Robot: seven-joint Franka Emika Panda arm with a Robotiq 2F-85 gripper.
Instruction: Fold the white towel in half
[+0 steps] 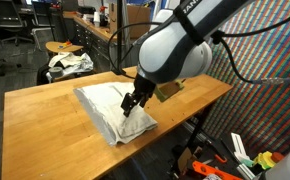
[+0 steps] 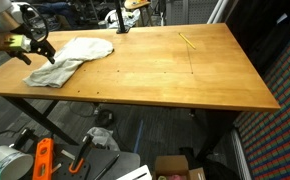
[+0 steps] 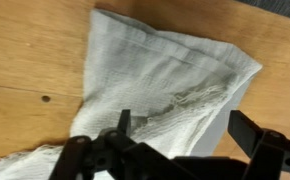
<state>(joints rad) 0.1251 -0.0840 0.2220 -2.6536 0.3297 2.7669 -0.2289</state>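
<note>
Both jaws of the gripper (image 3: 185, 126) are spread wide with nothing pinched between them, fingers (image 3: 247, 132) hanging just over the cloth. Right under and ahead of them is the white towel (image 3: 170, 70). It looks doubled over, with a layered edge beneath the jaws, lying flat on the wooden table (image 1: 45, 110). My guess: the fold's laid down and this is the let-go step. Next move needs a straight lift away so the fingertips don't snag the top layer.
</note>
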